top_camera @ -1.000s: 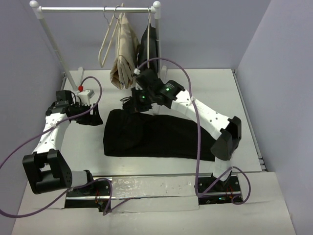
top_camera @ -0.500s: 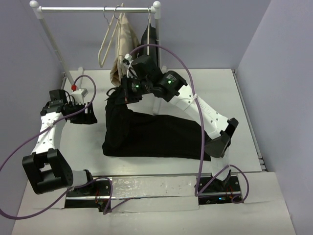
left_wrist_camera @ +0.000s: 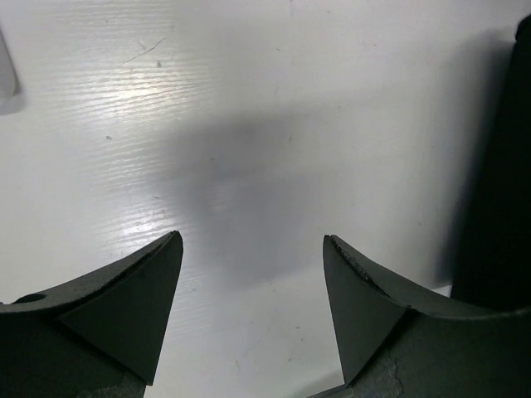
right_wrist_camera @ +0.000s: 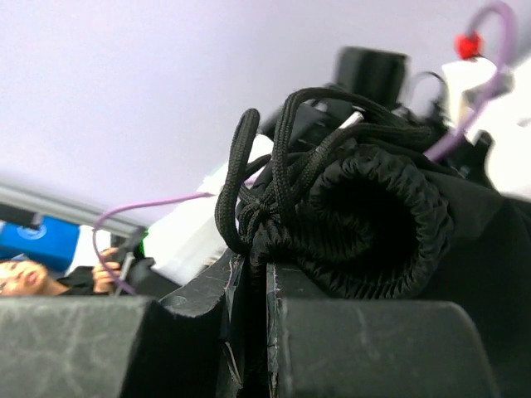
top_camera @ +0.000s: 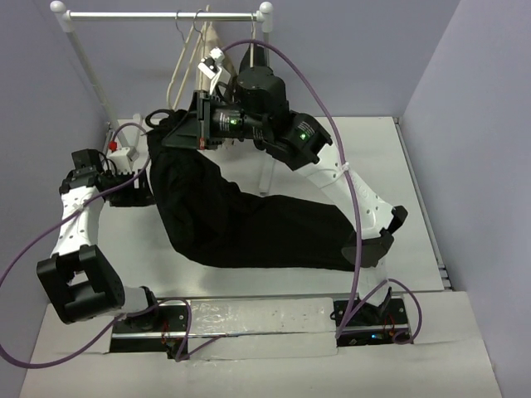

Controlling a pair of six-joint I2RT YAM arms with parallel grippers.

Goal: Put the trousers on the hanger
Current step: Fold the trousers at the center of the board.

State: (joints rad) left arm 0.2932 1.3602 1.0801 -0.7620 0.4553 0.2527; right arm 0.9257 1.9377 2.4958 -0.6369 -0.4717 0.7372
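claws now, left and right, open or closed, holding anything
Left claw: open, holding nothing.
Right claw: closed on the trousers.

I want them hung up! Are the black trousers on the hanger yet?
Not yet. The right gripper holds the trousers up by the waistband; the hanger hangs bare.

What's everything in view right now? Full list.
table: 1, white, under everything
rack: 1, white posts, metal bar, table's far edge
black trousers: 1, black, waistband held up near rack, legs trailing on table
hanger: 1, white, empty, leftmost on rack
beige trousers: 1, beige, on rack, partly behind right arm
black garment: 1, black, rack's right end
left wrist camera: 1, white with red plug, on left gripper
left gripper: 1, black, fingers open over bare table
right gripper: 1, black, fingers shut on trousers' waistband
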